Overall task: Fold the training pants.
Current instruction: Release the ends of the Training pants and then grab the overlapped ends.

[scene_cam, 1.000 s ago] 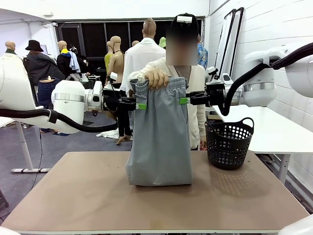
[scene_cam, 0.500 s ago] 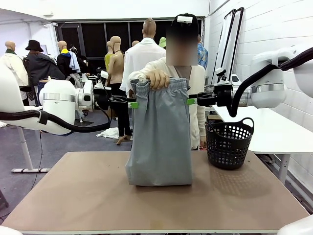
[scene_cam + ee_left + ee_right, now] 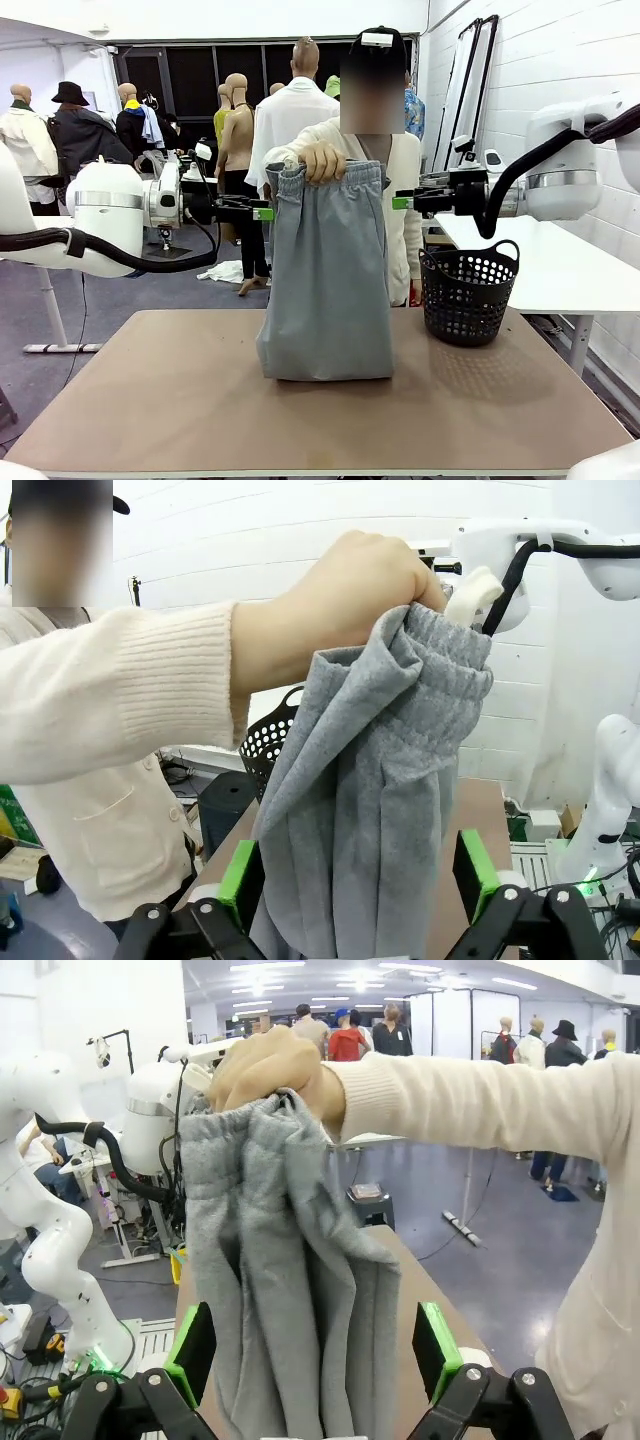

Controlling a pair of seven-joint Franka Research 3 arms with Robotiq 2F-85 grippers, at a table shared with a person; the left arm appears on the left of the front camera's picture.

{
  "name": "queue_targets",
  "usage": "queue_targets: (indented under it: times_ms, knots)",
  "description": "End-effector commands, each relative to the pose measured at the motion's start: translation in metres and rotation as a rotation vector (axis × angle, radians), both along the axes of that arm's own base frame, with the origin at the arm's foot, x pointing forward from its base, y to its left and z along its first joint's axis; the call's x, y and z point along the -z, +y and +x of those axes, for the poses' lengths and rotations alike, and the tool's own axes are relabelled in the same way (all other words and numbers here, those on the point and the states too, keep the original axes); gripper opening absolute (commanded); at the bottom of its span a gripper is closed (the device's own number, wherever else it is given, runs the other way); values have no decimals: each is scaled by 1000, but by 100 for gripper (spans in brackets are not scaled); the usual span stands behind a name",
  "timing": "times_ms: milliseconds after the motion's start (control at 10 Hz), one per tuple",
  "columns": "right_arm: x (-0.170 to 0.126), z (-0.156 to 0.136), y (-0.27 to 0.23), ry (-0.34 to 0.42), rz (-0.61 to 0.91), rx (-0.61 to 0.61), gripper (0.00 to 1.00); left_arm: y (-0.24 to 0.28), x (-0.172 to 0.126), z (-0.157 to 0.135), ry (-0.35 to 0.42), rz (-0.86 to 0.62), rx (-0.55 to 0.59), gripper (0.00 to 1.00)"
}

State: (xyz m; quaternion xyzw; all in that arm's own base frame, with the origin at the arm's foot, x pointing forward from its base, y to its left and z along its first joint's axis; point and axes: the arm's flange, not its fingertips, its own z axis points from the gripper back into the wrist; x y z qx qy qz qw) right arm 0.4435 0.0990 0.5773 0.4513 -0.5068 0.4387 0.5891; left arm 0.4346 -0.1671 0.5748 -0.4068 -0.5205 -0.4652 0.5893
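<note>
A person's hand (image 3: 322, 160) holds the light grey training pants (image 3: 325, 290) up by the gathered waistband. They hang doubled over, and their lower fold rests on the table (image 3: 180, 400). My left gripper (image 3: 262, 213) hovers open just left of the pants, not touching them. To their right, my right gripper (image 3: 402, 203) is also open and a little apart from the cloth. In the left wrist view the pants (image 3: 380, 780) hang beyond the open left gripper (image 3: 358, 880). The right wrist view has the pants (image 3: 270, 1260) in front of the open right gripper (image 3: 315, 1355).
A black perforated basket (image 3: 468, 290) stands at the table's right rear, beside the pants. The person stands behind the far edge in a cream cardigan (image 3: 405, 200). A white table (image 3: 540, 265) lies beyond on the right.
Both grippers have drawn back sideways from the edges of the pants, the left one leftward and the right one rightward. The person's hand and the pants have stayed put.
</note>
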Motion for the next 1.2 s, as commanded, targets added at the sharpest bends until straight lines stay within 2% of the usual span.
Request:
queue_targets:
  times_ms: [0,500,1100]
  knots:
    - [2,-9,-6,26,15,1,100,0,1,-10,15,-16,-27,100]
    - [9,-7,2,-7,7,1,100,0,1,-8,-34,-3,-43,100]
    - [11,-17,19,-36,-8,8,100,5,-2,-6,-92,-28,-39,100]
